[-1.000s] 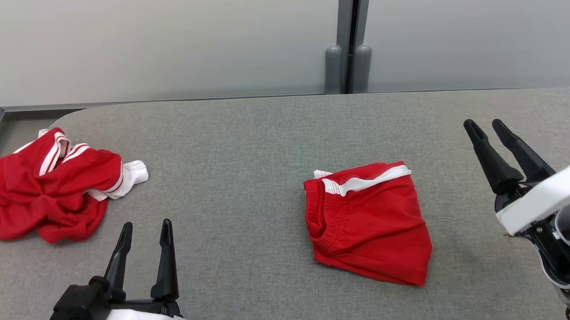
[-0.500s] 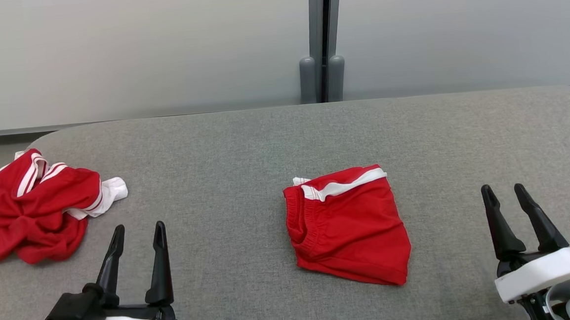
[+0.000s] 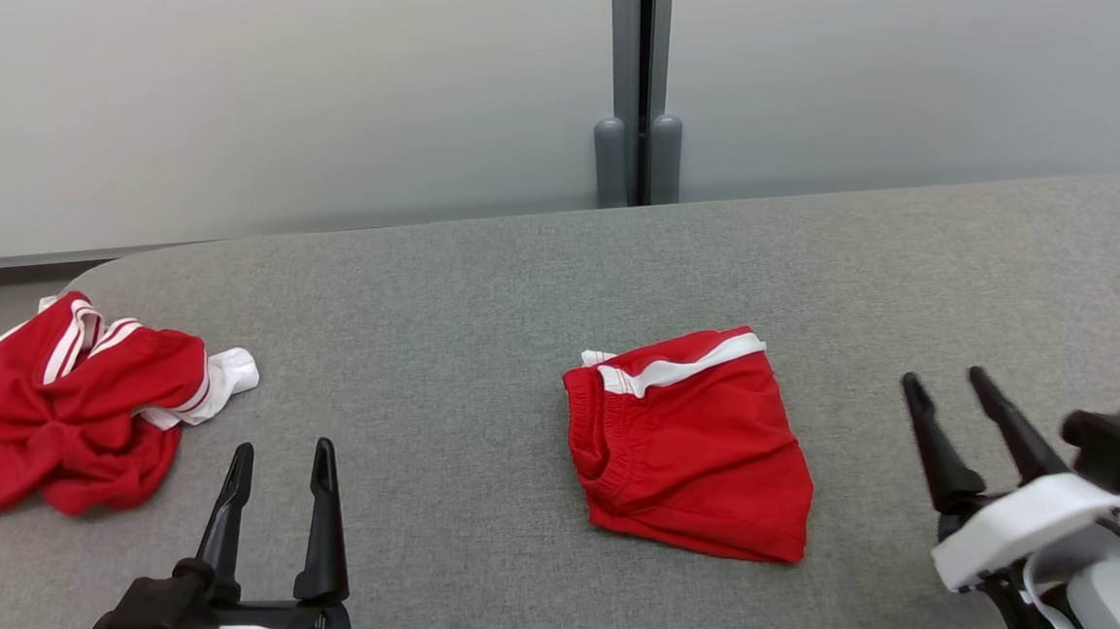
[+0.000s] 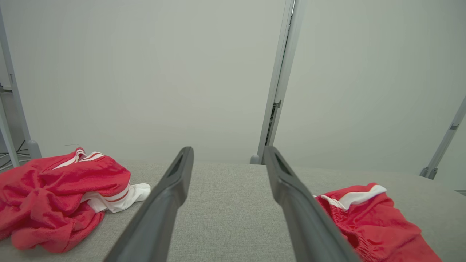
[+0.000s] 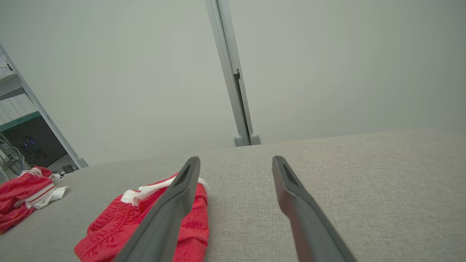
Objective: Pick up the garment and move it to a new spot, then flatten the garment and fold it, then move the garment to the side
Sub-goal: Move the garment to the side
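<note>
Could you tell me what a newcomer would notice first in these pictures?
The folded red shorts with a white stripe, midway across the grey table, draw the eye first. Next comes the crumpled red-and-white garment at the table's left edge. The left gripper and right gripper hover open near the front edge, touching neither.

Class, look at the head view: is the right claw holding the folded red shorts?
No, the right claw stands open and empty, apart from the folded red shorts.

The crumpled red-and-white cloth heap (image 3: 60, 413) is cut off at nine o'clock, the right gripper (image 3: 943, 380) blurred at four.
</note>
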Available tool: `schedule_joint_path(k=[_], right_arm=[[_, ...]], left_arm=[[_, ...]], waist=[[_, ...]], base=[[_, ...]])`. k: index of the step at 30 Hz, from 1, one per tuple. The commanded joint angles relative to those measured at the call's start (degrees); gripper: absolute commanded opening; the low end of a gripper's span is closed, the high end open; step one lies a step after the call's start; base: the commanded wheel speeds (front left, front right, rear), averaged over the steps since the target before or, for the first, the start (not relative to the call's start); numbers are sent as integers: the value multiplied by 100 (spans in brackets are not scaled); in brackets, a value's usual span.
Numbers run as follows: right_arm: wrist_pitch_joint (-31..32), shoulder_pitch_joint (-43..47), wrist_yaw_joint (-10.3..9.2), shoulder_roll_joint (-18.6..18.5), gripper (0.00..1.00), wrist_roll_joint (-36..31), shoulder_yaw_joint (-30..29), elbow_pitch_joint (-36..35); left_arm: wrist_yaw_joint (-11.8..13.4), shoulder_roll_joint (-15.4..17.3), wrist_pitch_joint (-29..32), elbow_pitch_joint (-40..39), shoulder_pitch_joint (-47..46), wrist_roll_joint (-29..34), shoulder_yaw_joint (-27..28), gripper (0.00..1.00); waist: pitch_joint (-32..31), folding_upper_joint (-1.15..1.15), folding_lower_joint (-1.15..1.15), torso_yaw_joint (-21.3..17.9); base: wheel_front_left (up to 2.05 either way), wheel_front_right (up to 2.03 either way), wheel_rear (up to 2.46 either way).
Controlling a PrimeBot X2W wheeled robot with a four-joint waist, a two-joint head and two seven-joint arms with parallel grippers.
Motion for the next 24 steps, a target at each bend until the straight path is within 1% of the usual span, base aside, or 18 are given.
schedule_joint_path(k=[1, 6, 8, 10, 12, 17, 18, 24], right_arm=[[201, -170, 12, -7, 100, 55, 109, 131], [1017, -846, 12, 58, 100, 183, 546, 735], [1239, -1108, 12, 83, 100, 248, 713, 961], [1482, -1406, 11, 67, 100, 280, 905, 1368], [1578, -1561, 11, 105, 100, 346, 945, 1635], [2038, -1805, 11, 157, 100, 427, 949, 2405], [2038, -1805, 11, 157, 100, 427, 949, 2405], [2691, -1924, 12, 273, 100, 754, 990, 3024]], left_arm=[[-22, 12, -9, -16, 4, 40, 4, 100], [-36, 0, -9, -31, -109, 44, -65, 100], [-38, -7, -9, -16, -144, 24, -98, 100], [-32, -11, -9, 8, -161, -2, -145, 100], [-30, -13, -9, 16, -208, -32, -162, 100], [-24, -17, -9, 40, -276, -60, -184, 100], [-24, -17, -9, 40, -276, -60, -184, 100], [-44, -22, -9, 67, -310, -57, -227, 100]], waist=[[32, 0, 0, 41], [170, 0, 0, 220], [232, 0, 0, 317], [319, 0, 0, 477], [376, 0, 0, 592], [485, 0, 0, 829], [485, 0, 0, 829], [574, 0, 0, 990]], base=[[0, 0, 0], [0, 0, 0], [0, 0, 0], [0, 0, 0], [0, 0, 0], [0, 0, 0], [0, 0, 0], [0, 0, 0]])
